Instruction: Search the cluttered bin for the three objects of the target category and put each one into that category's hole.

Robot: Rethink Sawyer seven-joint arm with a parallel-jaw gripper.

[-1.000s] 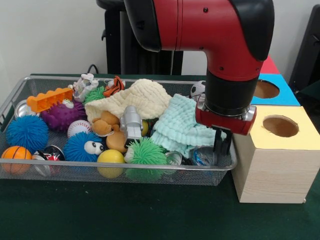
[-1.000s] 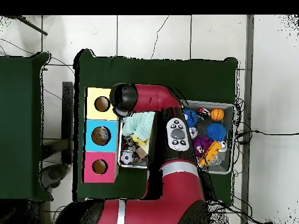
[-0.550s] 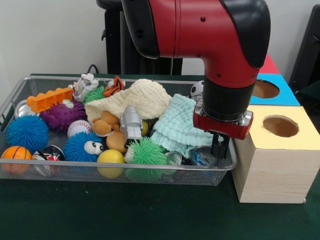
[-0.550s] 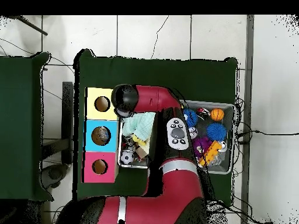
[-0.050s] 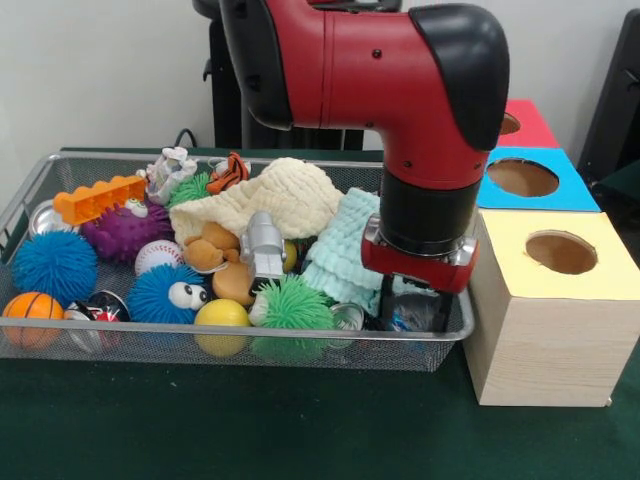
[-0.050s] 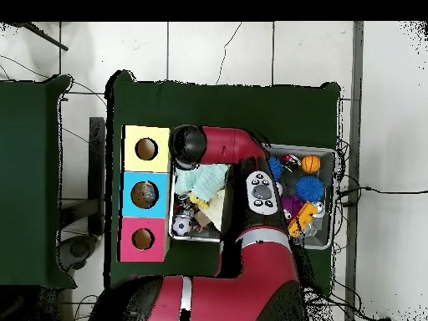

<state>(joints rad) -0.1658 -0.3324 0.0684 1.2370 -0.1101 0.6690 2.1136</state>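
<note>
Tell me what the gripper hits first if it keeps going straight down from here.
Probably the shiny blue wrapped item at the wire bin's corner; the gripper hangs directly over it, though depth is unclear.

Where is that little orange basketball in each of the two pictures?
Front view: the basketball lies in the wire bin's near left corner, beside the blue fuzzy ball.
Overhead view: the basketball sits at the bin's upper right, just above the same blue fuzzy ball.
Shared landmark: the yellow-topped box, at the bin's opposite end in both views.
</note>
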